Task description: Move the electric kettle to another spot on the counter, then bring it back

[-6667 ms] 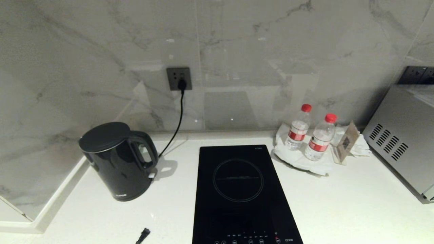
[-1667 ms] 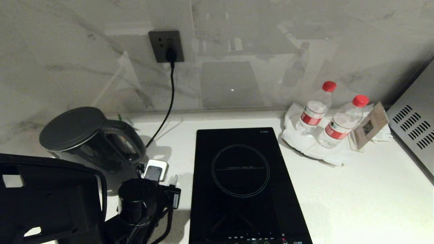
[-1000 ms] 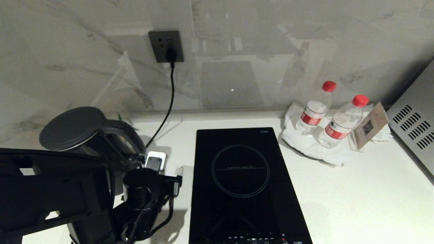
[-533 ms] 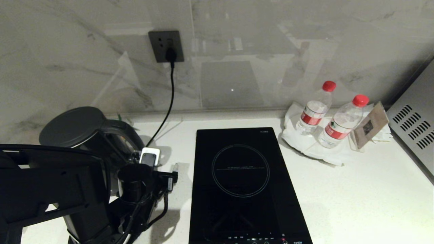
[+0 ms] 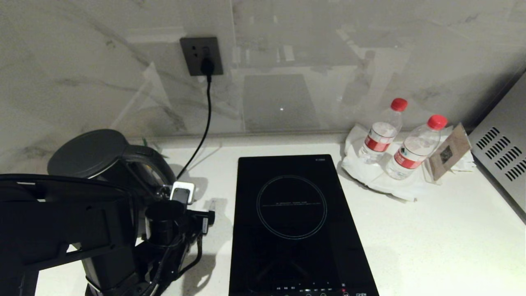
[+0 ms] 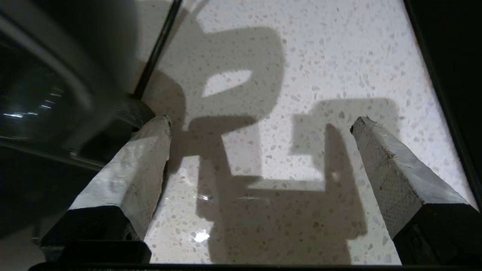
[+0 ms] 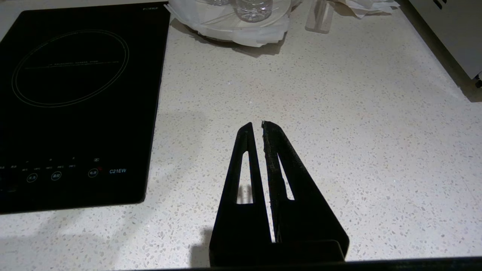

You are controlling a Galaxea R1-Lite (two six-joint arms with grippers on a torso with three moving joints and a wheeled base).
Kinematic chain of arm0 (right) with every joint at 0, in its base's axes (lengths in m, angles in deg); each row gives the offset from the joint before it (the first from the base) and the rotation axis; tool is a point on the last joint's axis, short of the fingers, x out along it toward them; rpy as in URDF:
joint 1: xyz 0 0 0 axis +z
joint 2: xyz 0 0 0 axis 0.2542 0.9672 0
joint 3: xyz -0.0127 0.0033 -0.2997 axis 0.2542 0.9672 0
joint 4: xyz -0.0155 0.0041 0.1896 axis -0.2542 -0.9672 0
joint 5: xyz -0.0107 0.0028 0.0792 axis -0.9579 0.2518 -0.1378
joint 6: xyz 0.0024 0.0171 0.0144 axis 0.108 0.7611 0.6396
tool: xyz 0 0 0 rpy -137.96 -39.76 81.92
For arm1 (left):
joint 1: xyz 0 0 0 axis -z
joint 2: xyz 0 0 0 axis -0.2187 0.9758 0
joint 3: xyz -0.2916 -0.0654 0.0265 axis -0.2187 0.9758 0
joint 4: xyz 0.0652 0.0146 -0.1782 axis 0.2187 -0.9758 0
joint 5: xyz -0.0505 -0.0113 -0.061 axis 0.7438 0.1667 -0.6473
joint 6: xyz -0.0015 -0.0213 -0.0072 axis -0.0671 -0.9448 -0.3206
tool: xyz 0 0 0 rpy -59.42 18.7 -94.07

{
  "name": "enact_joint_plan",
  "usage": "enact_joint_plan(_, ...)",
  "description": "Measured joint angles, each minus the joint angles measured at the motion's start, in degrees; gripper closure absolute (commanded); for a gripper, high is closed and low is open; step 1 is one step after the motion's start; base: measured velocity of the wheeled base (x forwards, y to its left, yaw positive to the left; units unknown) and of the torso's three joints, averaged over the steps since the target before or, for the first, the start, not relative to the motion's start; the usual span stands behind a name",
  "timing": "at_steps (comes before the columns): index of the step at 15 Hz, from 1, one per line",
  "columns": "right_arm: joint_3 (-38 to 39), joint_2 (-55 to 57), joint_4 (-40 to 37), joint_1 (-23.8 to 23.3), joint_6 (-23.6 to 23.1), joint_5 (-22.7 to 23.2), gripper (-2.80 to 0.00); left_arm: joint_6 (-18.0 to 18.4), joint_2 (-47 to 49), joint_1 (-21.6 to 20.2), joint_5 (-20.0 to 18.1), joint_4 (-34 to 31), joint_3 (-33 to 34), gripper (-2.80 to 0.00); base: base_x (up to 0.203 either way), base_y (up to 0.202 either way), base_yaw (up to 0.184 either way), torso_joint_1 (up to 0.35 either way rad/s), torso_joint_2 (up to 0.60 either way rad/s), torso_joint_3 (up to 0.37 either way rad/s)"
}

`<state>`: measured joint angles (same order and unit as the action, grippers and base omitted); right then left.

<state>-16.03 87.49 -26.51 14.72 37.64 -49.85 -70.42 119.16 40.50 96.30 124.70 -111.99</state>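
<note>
The electric kettle (image 5: 88,153), glossy black with a flat round lid and a loop handle (image 5: 153,166), stands at the far left of the white speckled counter (image 5: 431,230). My left arm reaches in from the lower left. Its gripper (image 5: 196,200) hangs just right of the handle, open wide, with only bare counter (image 6: 301,56) between its fingers (image 6: 128,177). In the left wrist view the kettle (image 6: 41,105) is a dark blur beside one fingertip; I cannot tell whether they touch. My right gripper (image 7: 256,123) hovers shut over the counter (image 7: 339,113), outside the head view.
A black induction hob (image 5: 291,222) lies mid-counter, right of the left gripper. A cord (image 5: 205,119) runs from the wall socket (image 5: 201,55) down behind the kettle. Two red-capped bottles (image 5: 382,129) stand on white cloth at the back right. A metal appliance (image 5: 505,156) fills the far right.
The left gripper has moved a long way, down to beside the kettle's handle, and its jaws have spread wider. Since the oldest frame the camera has come closer and lower. The kettle has not moved.
</note>
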Motion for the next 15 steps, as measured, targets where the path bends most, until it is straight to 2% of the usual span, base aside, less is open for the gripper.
enact_joint_plan(9, 0.0, 0.0, -0.01, 0.0, -0.02, -0.02, 0.0, -0.02, 1.28, -0.5, -0.02, 0.01, -0.55, -2.8, 0.0, 0.0, 0.0, 0.0, 0.0, 0.0)
enact_joint_plan(15, 0.0, 0.0, 0.0, 0.0, -0.02, 0.0, 0.0, 0.01, -1.12, -0.22, -0.06, -0.08, -0.42, -2.8, 0.0, 0.0, 0.0, 0.0, 0.0, 0.0)
